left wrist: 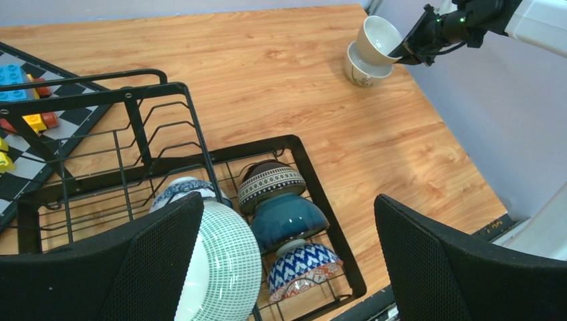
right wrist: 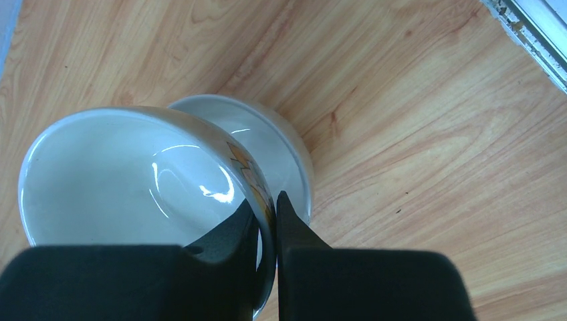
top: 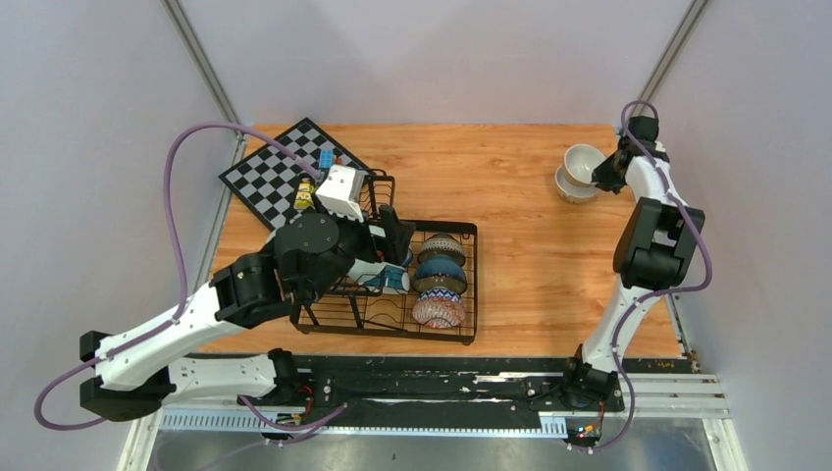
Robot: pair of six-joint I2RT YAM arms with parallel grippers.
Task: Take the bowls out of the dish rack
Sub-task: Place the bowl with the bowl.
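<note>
Black-and-white board sat far left with a few toy blocks on it, and the wire rack was just beside it on the wood table. The left gripper hung over the rack with its fingers spread wide and nothing gripped. A mint bowl stood on edge in the rack, well below the open fingers, with a blue-and-white bowl tucked behind it. Further right, the rack's end section held a tight row of bowls on edge: a brown patterned one, a teal one, then a blue zigzag one. So most of the bowls were in the rack. Way over at the far right corner of the table, a cream bowl hung tilted over a second cream bowl that sat on the wood. The right gripper was pinched tight on the tilted one's rim, one finger inside and one outside.
</note>
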